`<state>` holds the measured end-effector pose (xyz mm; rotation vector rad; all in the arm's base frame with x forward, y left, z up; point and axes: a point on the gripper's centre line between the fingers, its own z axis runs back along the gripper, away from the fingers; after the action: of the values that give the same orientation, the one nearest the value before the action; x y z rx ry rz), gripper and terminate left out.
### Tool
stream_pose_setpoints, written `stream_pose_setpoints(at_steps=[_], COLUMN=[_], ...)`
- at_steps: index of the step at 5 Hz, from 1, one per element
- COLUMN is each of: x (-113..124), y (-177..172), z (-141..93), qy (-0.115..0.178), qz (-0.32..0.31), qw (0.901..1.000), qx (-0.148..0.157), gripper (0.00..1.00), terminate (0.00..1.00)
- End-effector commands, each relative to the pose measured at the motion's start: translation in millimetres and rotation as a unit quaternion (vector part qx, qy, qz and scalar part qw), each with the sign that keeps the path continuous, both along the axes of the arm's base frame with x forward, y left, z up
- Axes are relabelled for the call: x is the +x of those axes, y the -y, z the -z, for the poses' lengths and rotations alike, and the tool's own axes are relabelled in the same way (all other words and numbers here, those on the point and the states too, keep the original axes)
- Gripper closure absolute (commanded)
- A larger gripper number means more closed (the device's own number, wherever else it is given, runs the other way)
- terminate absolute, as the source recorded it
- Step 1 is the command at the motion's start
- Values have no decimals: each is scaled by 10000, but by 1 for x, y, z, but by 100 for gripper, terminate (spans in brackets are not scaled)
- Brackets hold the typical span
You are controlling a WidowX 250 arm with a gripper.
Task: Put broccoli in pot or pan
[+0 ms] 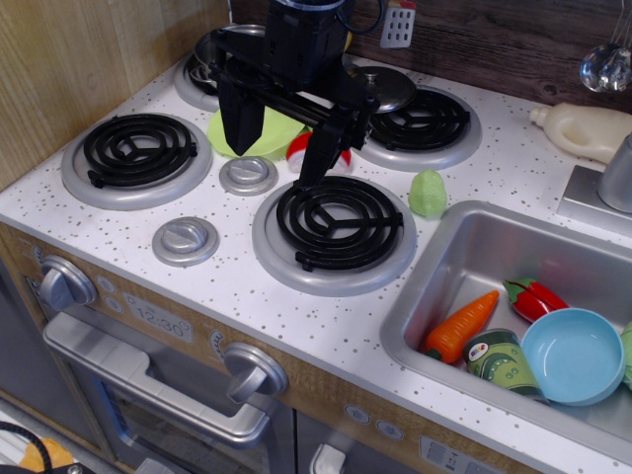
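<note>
A black robot gripper (278,148) hangs above the middle of a white speckled toy-kitchen tabletop (474,163), its two long fingers spread wide apart and holding nothing. One finger points down over a flat lime-green plate (259,138), the other over a small red and white toy piece (299,150) just beside that plate. The small pale-green lumpy plastic broccoli (428,193) sits alone on the tabletop toward the right, between the front-centre black coil burner (338,222) and the rim of the steel sink (464,259), clear of the gripper. The small shiny stainless-steel pot (212,54) stands on the burner at the back left corner, mostly hidden behind the arm. A flat steel lid with a knob (387,87) rests on the back burner nearer the centre. Inside the sink lie an orange toy carrot (462,326), a red pepper-like toy (536,298) and a light-blue bowl (573,355).
</note>
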<state>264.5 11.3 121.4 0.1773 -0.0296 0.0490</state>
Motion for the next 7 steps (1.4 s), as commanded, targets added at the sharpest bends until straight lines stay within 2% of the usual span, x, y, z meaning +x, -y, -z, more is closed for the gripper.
stream_pose_setpoints(at_steps=[1, 2, 3, 4, 7], x=[0, 28, 45, 63, 122], y=[0, 37, 67, 85, 68], z=[0, 1, 8, 18, 39], qy=[0, 168, 665, 964, 1252], qz=[0, -117, -334, -339, 115], qw=[10000, 9996, 9972, 9944, 9918], qx=[0, -209, 60, 272, 222], gripper=[0, 0, 0, 0, 0], terminate=[0, 0, 0, 0, 0])
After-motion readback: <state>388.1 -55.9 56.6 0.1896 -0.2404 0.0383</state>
